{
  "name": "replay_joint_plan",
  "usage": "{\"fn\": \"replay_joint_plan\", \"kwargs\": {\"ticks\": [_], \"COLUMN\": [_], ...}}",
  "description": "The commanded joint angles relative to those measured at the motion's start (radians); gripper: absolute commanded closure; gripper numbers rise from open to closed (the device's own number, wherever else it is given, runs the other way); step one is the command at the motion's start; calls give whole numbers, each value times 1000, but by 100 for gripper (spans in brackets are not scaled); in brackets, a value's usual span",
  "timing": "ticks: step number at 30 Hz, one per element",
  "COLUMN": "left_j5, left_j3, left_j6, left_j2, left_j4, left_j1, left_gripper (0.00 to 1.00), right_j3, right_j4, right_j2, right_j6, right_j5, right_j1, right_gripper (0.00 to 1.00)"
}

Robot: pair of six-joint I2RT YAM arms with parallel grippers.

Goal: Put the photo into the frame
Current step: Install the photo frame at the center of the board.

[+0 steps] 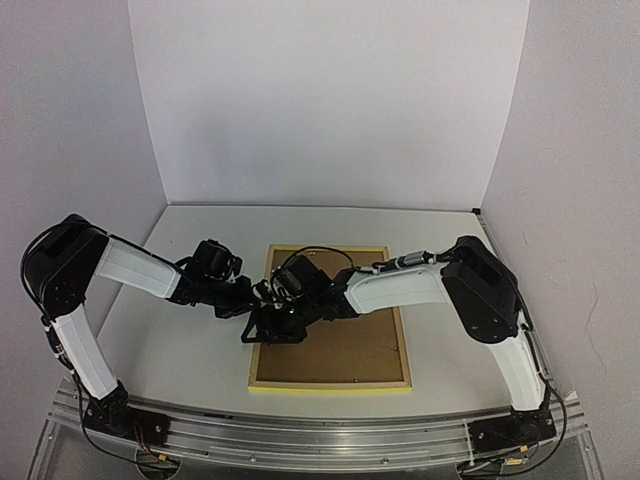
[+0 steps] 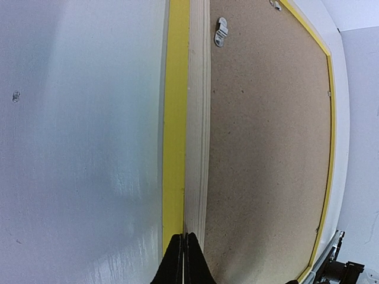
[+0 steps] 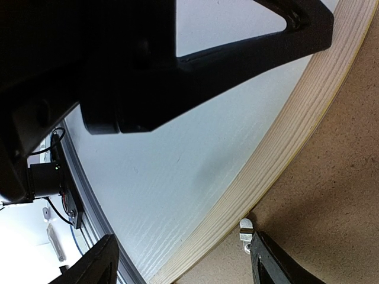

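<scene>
Frame: the frame [image 1: 330,386] lies flat on the table [image 1: 180,350] with its back up. Its thin yellow edges enclose a pale wooden rail.
Backing board: a brown backing board [image 1: 345,350] fills the inside of the frame, within the rail on all sides.
Clip: a small metal clip [image 2: 220,31] sits on the board just inside the frame's left rail, towards its far end. The right wrist view shows a clip just inside the same rail.
Left gripper: the left gripper [image 2: 183,238] is at the frame's left rail, its fingers pressed together with nothing between them. The tips point along the line where the yellow strip meets the pale wood. Whether they touch the frame cannot be told.
Right gripper: the right gripper [image 3: 182,238] is spread wide and holds nothing. It straddles the frame's left rail, with one finger over the table outside it and the other over the board inside it.
Photo: the photo shows in no view, so its place relative to the frame cannot be told.
</scene>
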Motion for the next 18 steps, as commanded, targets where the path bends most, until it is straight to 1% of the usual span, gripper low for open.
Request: {"fn": "replay_joint_plan", "kwargs": {"ticks": [1, 6, 13, 18], "left_j5": [5, 7, 4, 10], "left_j3": [-29, -28, -29, -28], "left_j6": [-11, -18, -29, -42], "left_j2": [48, 51, 59, 76], "left_j4": [-82, -80, -83, -79], "left_j1": [-9, -10, -9, -10], "left_gripper": [99, 100, 100, 100], "right_j3": [30, 34, 40, 43], "right_j4": [-11, -11, -13, -28], "right_j2": [72, 76, 80, 89], "right_j6": [-5, -17, -66, -93], "right_j5": [-21, -37, -88, -88], "right_j1": [7, 7, 10, 10], "right_gripper": [27, 29, 30, 30]}}
